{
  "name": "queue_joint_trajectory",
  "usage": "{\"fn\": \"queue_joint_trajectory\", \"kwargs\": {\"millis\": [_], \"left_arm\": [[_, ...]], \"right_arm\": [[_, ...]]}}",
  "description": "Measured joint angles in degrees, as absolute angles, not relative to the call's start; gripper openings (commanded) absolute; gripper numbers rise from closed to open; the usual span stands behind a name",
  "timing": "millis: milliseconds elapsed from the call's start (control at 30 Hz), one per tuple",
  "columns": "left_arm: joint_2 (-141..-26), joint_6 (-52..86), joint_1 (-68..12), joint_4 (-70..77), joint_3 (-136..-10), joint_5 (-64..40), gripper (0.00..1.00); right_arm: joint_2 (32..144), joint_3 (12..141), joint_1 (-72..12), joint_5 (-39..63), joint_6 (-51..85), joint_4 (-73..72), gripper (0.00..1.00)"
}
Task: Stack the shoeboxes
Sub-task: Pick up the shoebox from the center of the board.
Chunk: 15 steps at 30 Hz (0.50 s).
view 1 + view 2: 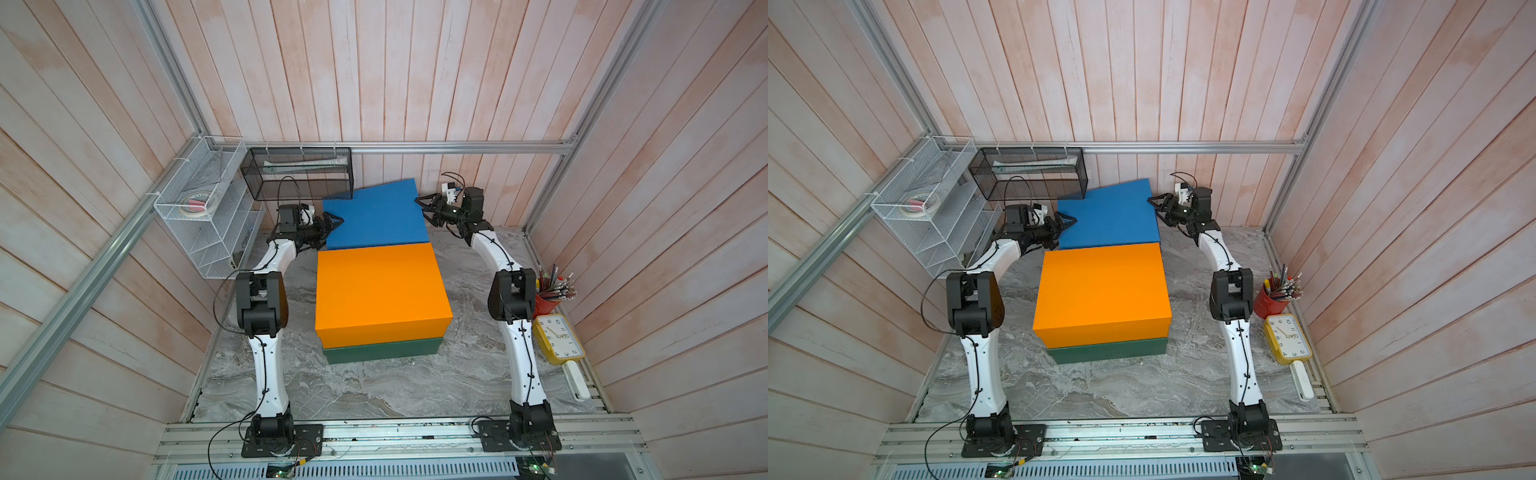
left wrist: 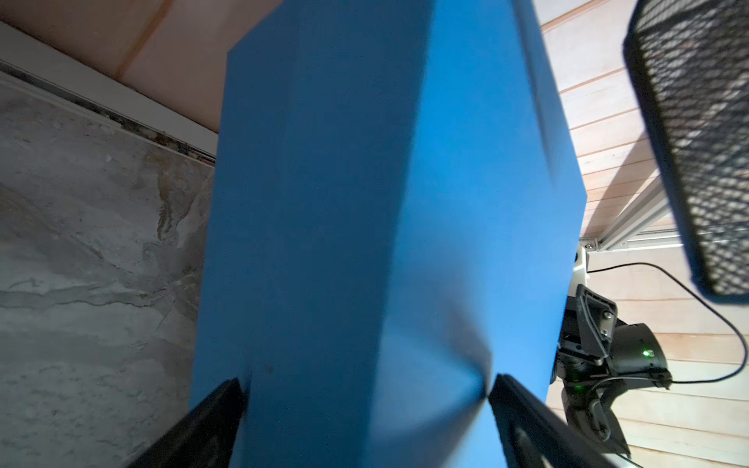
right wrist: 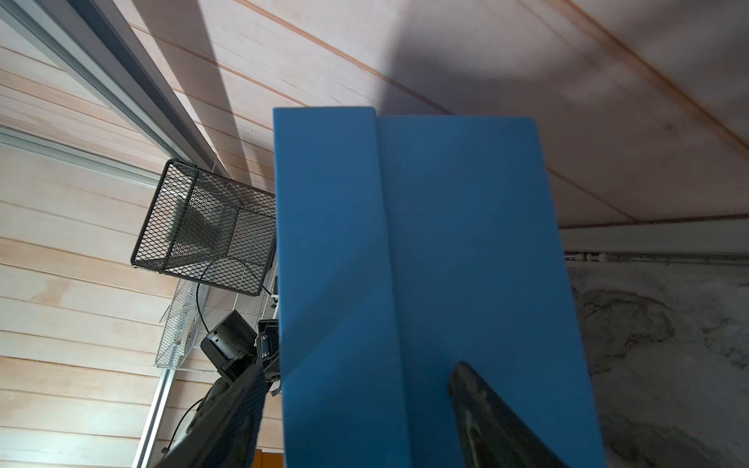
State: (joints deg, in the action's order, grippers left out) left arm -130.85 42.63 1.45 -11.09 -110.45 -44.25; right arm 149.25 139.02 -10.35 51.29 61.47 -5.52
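Observation:
The blue shoebox (image 1: 374,216) (image 1: 1108,218) is tilted at the back, by the wall and behind the other two. The orange shoebox (image 1: 380,291) (image 1: 1100,295) lies on the dark green shoebox (image 1: 382,351) (image 1: 1106,351) in the middle. My left gripper (image 1: 336,222) (image 2: 367,385) is wide open at the blue shoebox's left end, one finger on the lid and one beneath. My right gripper (image 1: 420,205) (image 3: 358,377) stands open at the right end of the blue shoebox (image 3: 446,243), one finger beside the lid, the other across the end wall.
A black mesh basket (image 1: 297,172) hangs on the back wall just above the blue shoebox's left corner. A white wire rack (image 1: 203,208) is mounted at the left. A red pencil cup (image 1: 548,299), a yellow clock (image 1: 559,336) and a white bar (image 1: 577,380) line the right edge.

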Motion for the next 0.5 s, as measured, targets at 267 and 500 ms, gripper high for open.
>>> {"fn": "queue_joint_trajectory", "kwargs": {"millis": [267, 500], "left_arm": [[-128.3, 44.2, 1.8, -13.4, -110.4, -44.5, 0.98], [-126.1, 44.8, 2.1, -14.7, -109.8, -44.5, 0.97]], "right_arm": [[149.2, 138.7, -10.3, 51.4, 61.5, -3.7, 0.73], [149.1, 137.1, -10.3, 51.5, 61.4, -2.4, 0.70]]}}
